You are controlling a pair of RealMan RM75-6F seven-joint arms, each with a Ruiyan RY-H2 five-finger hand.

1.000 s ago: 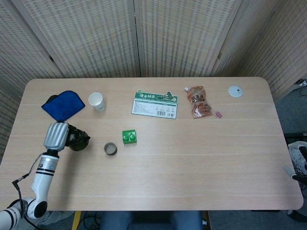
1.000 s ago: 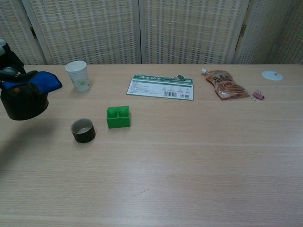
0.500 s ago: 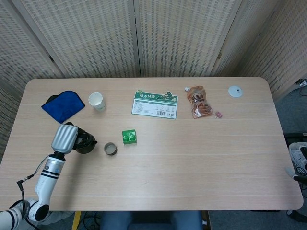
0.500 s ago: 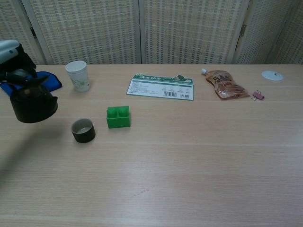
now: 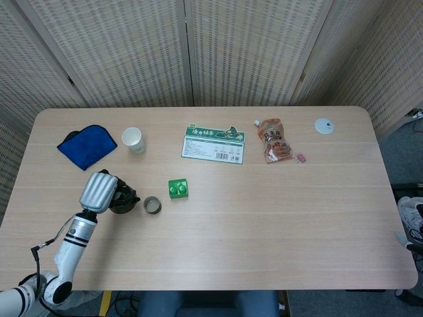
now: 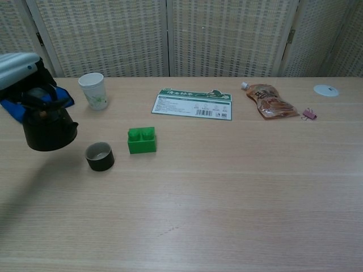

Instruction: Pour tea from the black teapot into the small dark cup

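Head view: high above, looking steeply down on the whole counter [image 5: 277,224], far screens along the top. Chest view: low at the near edge, facing the far screens, closer in. Shared: counter middle, cup [image 5: 153,205] [image 6: 100,156], green block [image 5: 178,189] [image 6: 141,140].

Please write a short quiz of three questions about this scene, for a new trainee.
1. True or false: the black teapot stands on the table.
2. What lies just right of the small dark cup? A) green block B) white paper cup C) blue cloth
3. Which robot hand holds the teapot?

Key: 1. False, it is held above the table. 2. A. 3. The left robot hand.
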